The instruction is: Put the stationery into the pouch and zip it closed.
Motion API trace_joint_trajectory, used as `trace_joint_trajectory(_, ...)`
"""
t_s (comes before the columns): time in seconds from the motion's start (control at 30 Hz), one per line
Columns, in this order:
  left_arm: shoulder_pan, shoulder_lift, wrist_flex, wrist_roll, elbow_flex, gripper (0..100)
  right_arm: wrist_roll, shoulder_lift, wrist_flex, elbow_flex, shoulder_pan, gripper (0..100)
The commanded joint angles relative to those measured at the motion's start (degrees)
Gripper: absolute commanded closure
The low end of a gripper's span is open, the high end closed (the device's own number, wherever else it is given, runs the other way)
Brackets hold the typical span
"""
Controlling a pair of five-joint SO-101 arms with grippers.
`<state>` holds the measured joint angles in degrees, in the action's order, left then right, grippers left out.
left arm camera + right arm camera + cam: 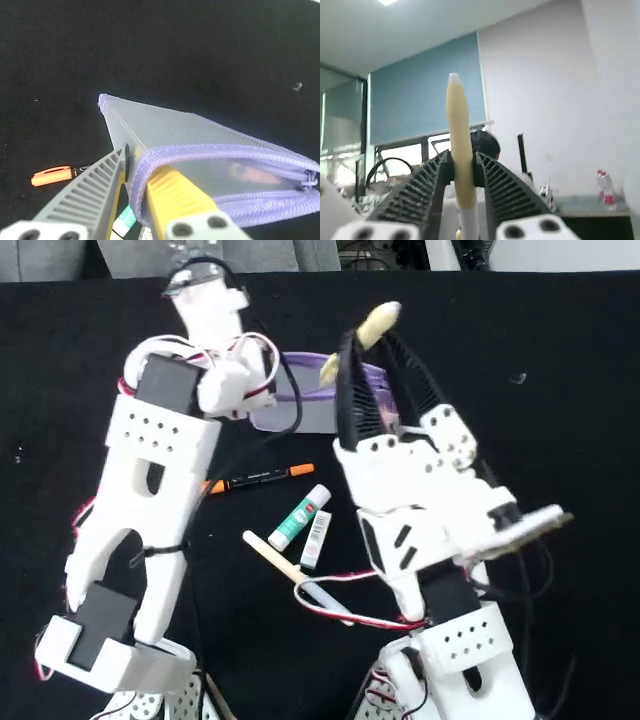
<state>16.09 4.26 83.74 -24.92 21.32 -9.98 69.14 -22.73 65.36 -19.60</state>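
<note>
The left arm (pixel 150 470) hides part of the pouch (pixel 318 412) and one end of the orange pen (pixel 262 477).

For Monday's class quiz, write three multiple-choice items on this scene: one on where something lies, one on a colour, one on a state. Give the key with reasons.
1. Where is the orange marker? A in the pouch; B on the table; C in the right hand.
2. What colour is the pouch's zip edging? A green; B red; C purple.
3. How is the right hand? A shut on a cream pen; B open; C shut on the pouch.
Key: 1 B, it lies on the black table; 2 C, the left wrist view shows purple edging; 3 A, the pen is clamped upright.
</note>
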Motion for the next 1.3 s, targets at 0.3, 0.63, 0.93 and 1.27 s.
trace_joint_trajectory(0.3,1.71,0.79,-0.88,-0.18,0.04,97,-0.35,-16.57,-3.69,-4.00,2.46,98.8)
trace_joint_trajectory(0.63,0.31,0.79,-0.97,-0.18,0.22,97,-0.35,-28.79,-10.46,-4.70,2.29,98.8)
trace_joint_trajectory(0.93,0.22,0.79,-0.97,-0.18,0.31,97,-0.35,-29.67,-10.46,-4.53,2.37,98.5)
trace_joint_trajectory(1.27,-1.71,0.79,-1.23,-0.18,0.22,97,0.00,-29.58,-10.37,-4.88,2.20,77.7)
